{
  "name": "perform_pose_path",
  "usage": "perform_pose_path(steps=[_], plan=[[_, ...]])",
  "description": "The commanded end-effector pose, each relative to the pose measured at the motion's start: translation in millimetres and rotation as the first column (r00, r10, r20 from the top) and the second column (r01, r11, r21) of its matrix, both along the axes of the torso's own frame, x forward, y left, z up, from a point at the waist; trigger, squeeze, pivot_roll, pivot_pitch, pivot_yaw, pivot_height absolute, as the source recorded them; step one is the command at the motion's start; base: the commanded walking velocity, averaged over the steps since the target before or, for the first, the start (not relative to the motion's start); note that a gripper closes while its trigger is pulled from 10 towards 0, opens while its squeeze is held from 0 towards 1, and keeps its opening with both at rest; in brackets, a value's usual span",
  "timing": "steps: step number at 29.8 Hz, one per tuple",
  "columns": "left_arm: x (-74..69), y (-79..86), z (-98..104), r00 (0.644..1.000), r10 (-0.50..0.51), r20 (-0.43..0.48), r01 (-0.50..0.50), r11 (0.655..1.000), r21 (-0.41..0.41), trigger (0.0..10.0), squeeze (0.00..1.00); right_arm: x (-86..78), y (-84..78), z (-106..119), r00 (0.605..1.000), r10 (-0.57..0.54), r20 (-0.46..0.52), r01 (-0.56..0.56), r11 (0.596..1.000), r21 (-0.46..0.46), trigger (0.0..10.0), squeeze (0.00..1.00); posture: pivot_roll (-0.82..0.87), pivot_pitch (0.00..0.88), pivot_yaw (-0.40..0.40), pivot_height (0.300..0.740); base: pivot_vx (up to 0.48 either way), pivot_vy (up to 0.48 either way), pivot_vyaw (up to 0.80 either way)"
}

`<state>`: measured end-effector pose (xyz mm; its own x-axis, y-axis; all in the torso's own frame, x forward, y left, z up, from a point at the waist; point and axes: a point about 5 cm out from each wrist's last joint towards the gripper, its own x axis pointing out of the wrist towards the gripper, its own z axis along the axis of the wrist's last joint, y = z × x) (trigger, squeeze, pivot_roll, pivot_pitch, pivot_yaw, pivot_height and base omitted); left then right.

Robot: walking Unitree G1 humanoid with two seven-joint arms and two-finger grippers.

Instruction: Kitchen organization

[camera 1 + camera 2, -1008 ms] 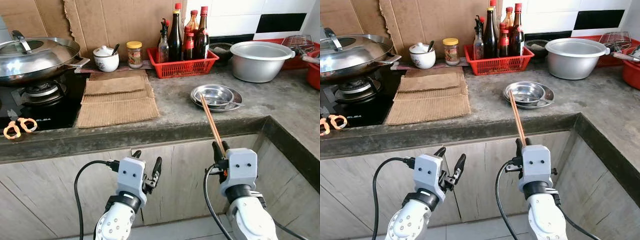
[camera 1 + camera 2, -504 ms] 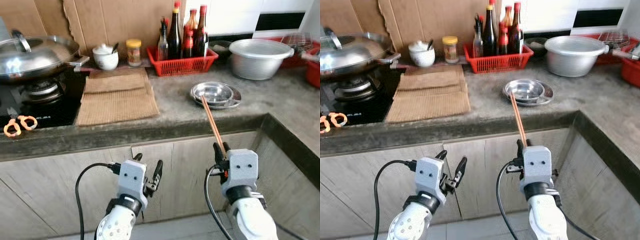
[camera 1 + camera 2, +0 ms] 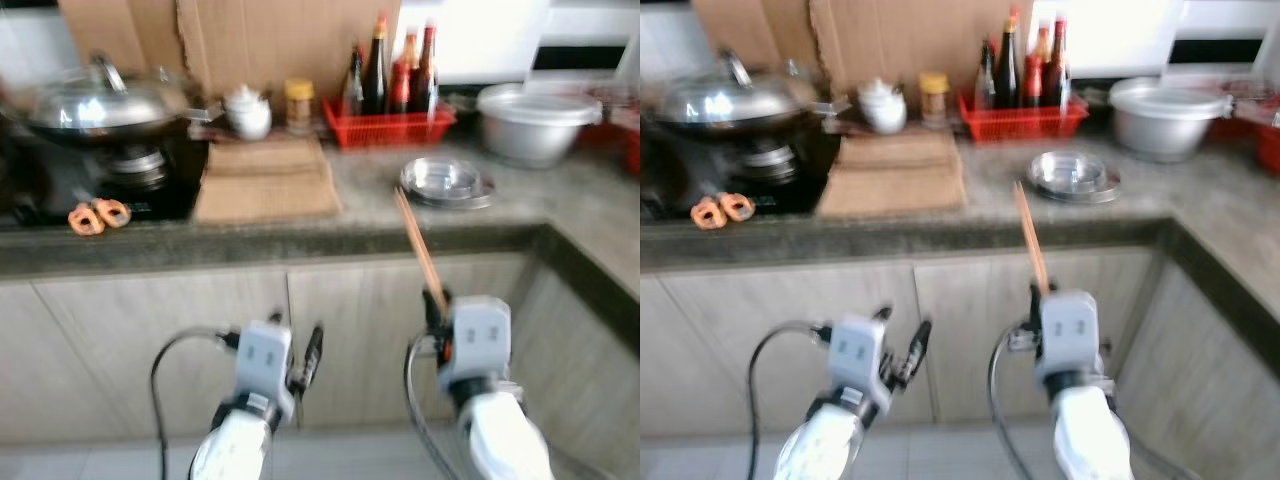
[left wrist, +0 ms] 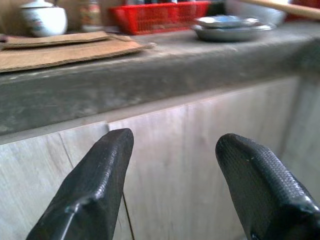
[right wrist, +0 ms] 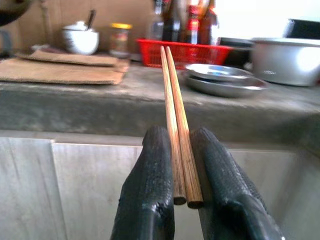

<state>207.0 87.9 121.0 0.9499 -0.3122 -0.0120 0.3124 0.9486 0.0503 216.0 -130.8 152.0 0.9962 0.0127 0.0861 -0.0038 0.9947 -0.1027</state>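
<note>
2 chopsticks [image 5: 178, 125] — 1 wok [image 3: 100, 100] — 1 scissors [image 3: 92, 216]

Wok [image 3: 95, 100] left, bottle basket [image 3: 392, 125] behind plates [image 3: 445, 182] – pot [image 3: 540, 122] right

Our head pair looks forward and down from well back, both blurry, sharing the table [image 3: 300, 240] edge, the cabinet fronts and both arms. Our left wrist cam sits low, just above the table top, looking along its pincer [image 4: 175, 185] at the cabinet. The right wrist cam does the same, and both catch the red basket [image 5: 192, 52].
</note>
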Motion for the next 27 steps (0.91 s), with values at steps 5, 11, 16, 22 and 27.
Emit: perform_pose_path(steps=[5, 11, 16, 22, 27], plan=[[2.9, -0.7, 4.8, 1.0, -0.004, 0.023, 0.004, 1.0, 0.003, 10.0, 0.0, -0.2, -1.4, 1.3, 1.0, -0.019, 0.005, 0.019, 1.0, 0.007, 10.0, 0.0, 0.1, 0.001, -0.009, 0.74, -0.281, 0.0, 0.0], [3.1, -0.5, 4.6, 1.0, -0.002, 0.022, 0.002, 1.0, 0.002, 10.0, 0.0, 0.3, -1.2, 0.7, 1.0, -0.022, 0.0, 0.022, 1.0, 0.009, 10.0, 0.0, 0.1, 0.003, -0.009, 0.74, -0.279, 0.0, 0.0], [3.5, -0.4, 4.5, 1.0, -0.003, 0.021, 0.003, 1.0, 0.0, 10.0, 0.0, 0.8, -1.8, -0.4, 1.0, -0.029, -0.009, 0.029, 0.999, 0.016, 10.0, 0.0, 0.1, 0.004, -0.008, 0.74, -0.28, 0.0, -0.48], [3.5, 0.0, 4.2, 1.0, -0.001, 0.019, 0.001, 1.0, 0.0, 10.0, 0.0, 0.8, -1.8, -0.1, 0.999, -0.033, -0.008, 0.033, 0.999, 0.016, 10.0, 0.0, 0.1, 0.006, -0.005, 0.74, -0.279, 0.0, -0.8], [3.9, 0.1, 4.3, 1.0, 0.0, 0.019, 0.0, 1.0, 0.0, 10.0, 0.0, 1.4, -2.1, 0.3, 0.999, -0.036, -0.007, 0.036, 0.999, 0.017, 10.0, 0.0, 0.1, 0.007, -0.005, 0.74, -0.279, 0.0, -0.8]])
